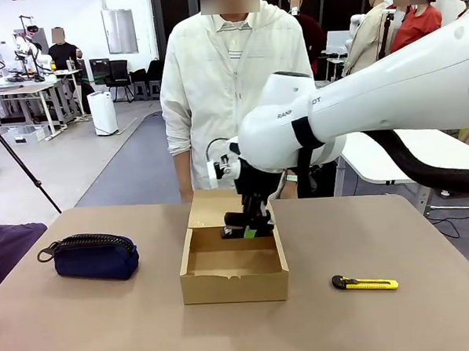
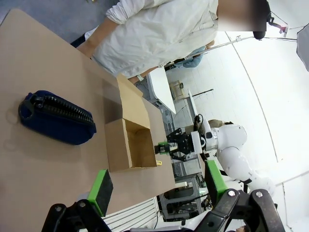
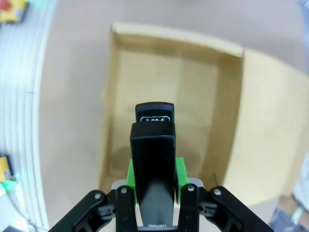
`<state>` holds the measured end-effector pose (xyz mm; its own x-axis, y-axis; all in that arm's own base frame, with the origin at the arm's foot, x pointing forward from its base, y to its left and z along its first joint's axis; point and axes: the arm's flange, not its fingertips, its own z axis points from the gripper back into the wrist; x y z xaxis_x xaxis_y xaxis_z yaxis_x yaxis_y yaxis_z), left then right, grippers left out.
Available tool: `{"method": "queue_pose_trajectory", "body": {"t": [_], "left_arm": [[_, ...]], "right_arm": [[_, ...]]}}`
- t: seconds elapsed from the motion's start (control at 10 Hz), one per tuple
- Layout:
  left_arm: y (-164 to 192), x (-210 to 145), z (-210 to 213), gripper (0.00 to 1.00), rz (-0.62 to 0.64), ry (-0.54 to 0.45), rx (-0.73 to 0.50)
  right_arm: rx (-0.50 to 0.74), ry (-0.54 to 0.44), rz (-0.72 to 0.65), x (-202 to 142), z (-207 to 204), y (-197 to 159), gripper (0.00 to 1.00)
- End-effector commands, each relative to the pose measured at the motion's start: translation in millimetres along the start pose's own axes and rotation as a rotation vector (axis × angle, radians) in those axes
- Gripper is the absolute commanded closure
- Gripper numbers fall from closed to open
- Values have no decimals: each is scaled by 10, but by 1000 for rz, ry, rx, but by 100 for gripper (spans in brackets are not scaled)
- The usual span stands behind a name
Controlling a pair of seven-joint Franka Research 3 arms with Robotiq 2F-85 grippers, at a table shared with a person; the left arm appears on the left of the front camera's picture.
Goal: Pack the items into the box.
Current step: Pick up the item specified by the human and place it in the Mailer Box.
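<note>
black bar: base hidden between pads | utility knife: whole in the front view

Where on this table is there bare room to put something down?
Bare patches: between the pouch and the box; between the box and the knife; the table strip nearest the robot, in front of all three; the right side beyond the knife. Crowded: over the box, where the right gripper holds the bar.

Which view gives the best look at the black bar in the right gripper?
The right wrist view: the black bar is centred, clamped between the right gripper's green pads above the box. The front view shows a dark sliver; in the left wrist view it is too small to make out.
</note>
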<state>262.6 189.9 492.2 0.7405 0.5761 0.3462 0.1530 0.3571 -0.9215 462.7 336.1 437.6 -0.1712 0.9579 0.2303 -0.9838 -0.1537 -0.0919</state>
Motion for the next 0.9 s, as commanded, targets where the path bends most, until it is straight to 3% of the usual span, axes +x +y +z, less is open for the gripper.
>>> {"method": "queue_pose_trajectory", "body": {"t": [0.0, 0.5, 0.6, 0.7, 0.8], "left_arm": [[3, 19, -6, 0, -18, -12, -25], [3, 19, -6, 0, -18, -12, -25], [3, 19, -6, 0, -18, -12, -25], [3, 19, -6, 0, -18, -12, -25], [3, 19, -6, 0, -18, -12, -25]], "right_arm": [[-8, 18, -19, -78, 96, 87, 100], [17, 4, 7, 14, -28, 26, 100], [30, 91, -60, 90, -281, -60, 100], [30, 65, -97, 75, -421, -61, 100], [12, 100, -168, 44, -511, -46, 100]]}}
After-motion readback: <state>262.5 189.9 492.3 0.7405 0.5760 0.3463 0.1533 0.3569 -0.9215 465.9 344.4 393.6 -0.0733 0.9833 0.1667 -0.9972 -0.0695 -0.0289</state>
